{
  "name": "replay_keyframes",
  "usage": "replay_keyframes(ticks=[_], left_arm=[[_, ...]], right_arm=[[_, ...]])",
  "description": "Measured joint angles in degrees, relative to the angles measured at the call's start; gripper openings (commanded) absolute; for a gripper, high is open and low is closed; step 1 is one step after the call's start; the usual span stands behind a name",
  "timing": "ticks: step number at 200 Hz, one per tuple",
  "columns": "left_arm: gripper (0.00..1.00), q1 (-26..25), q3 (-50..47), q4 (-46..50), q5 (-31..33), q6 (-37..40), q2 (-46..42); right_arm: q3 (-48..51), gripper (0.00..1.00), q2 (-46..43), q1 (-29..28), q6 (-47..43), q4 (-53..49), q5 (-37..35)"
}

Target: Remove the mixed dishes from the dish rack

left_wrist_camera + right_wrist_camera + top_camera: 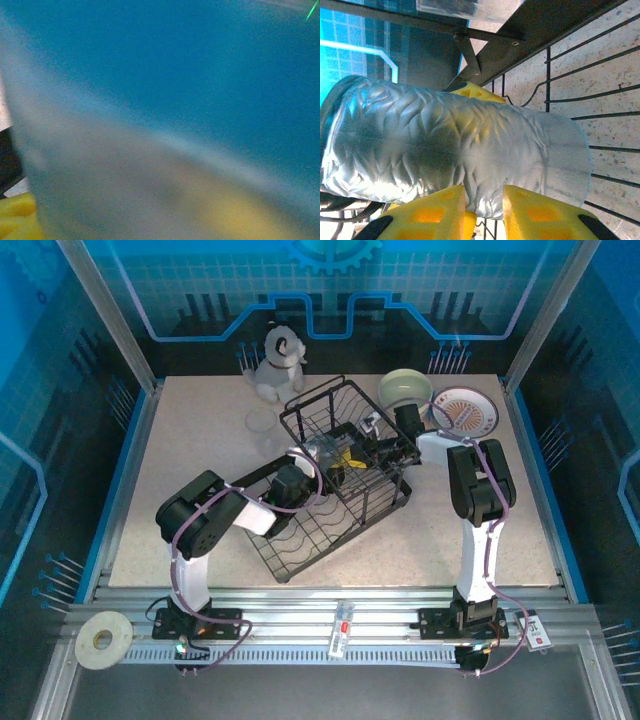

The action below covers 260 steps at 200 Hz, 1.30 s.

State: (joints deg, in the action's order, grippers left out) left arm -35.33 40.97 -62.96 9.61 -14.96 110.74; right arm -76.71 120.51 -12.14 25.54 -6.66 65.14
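Top external: both arms reach into the dish rack [300,545] mid table [180,460]. Where's the clear ribbed tumbler [320,452]? — Jo

Inside the rack, between the two grippers. Right wrist view: right gripper [484,205] has its yellow fingers a little apart, just short of the tumbler. It lies crosswise right at the lens, with rack wires and speckled table behind it — Mo

Left side? — Jo

From above, the left gripper [308,466] sits right at the tumbler's other end. Left wrist view is mostly blur, frosted grey against blue, with one yellow finger [14,220] in the bottom left corner. Its jaws stand wide, can't tell whether it has a hold — Mo

Other dishes? — Jo

Pale green bowl [405,390] and white plate with orange-patterned rim [468,410] are on the table beyond the rack, right side, side by side. Dog figurine [277,362] is at the far edge — Mo
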Motion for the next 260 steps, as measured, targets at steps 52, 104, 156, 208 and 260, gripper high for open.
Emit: replay_keyframes(ticks=[52, 104, 156, 208, 260], left_arm=[[0.59, 0.0, -1.62, -2.16, -1.09, 0.04, -0.11], [0.58, -0.09, -6.73, -4.07, -2.82, -0.09, -3.04], [0.58, -0.09, -10.21, -2.73, -3.02, -0.15, -6.67], [0.58, -0.09, -13.49, -0.66, -3.02, -0.17, -10.78], [0.58, -0.09, -15.06, 2.43, -2.99, -0.17, -15.76]], right_arm=[[3.23, 0.29, -0.28, 1.25, 8.31, 10.86, -0.42], [3.28, 0.32, -0.72, 2.99, 11.82, 15.52, -2.34], [4.02, 0.36, -0.72, 4.13, 14.43, 19.1, -4.72], [4.7, 0.42, -0.74, 4.55, 16.72, 22.95, -5.18], [5.79, 0.44, -1.73, 5.55, 17.81, 24.68, -5.2]])
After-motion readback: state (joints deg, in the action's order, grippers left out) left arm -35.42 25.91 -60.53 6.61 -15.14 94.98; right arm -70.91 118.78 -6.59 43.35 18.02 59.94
